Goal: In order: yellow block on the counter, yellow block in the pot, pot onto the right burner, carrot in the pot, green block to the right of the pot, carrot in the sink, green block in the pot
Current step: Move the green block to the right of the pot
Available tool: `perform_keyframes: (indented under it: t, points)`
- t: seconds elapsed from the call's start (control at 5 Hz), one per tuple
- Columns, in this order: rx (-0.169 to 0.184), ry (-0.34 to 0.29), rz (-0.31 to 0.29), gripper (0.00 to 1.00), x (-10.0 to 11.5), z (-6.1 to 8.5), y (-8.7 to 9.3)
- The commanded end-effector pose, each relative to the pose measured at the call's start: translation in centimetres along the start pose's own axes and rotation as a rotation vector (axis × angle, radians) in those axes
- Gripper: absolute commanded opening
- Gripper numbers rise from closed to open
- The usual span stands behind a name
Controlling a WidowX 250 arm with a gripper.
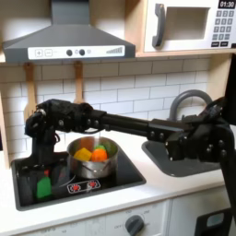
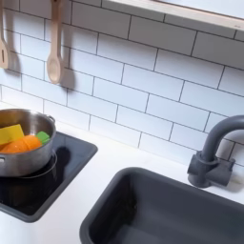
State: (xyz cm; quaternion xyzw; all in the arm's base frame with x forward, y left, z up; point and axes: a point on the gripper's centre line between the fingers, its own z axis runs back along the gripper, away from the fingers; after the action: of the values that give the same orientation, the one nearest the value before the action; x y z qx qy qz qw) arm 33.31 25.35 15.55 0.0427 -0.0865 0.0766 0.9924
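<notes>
Inside the pot [image 1: 92,159] on the stovetop [image 1: 55,180] lie the yellow block [image 2: 10,132] and carrot [image 2: 23,144]; whether the gripper [image 1: 189,147], low over the stovetop's left side, is open cannot be told.

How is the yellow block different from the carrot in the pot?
The yellow block is bright yellow with flat faces and corners; the carrot is orange, longer and rounded. In the second exterior view, the yellow block sits behind the carrot. They share a spot: both lie inside the shiny pot on the stovetop.

Soft even light, both views slightly blurred.
</notes>
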Motion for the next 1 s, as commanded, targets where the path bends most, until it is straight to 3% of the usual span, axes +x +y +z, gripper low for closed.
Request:
perform_keyframes:
  t: [0.0, 0.4, 0.6, 0.8]
  points:
    - [-0.003, -0.004, -0.008, 0.0, -0.1, 0.2, -0.1]
    - [-0.021, -0.017, -0.006, 0.0, -0.1, 1.5, -0.2]
    - [-0.059, -0.01, -0.013, 0.0, -0.3, 2.0, -1.1]
    - [-0.069, -0.048, -0.006, 0.0, 0.1, 3.8, -1.4]
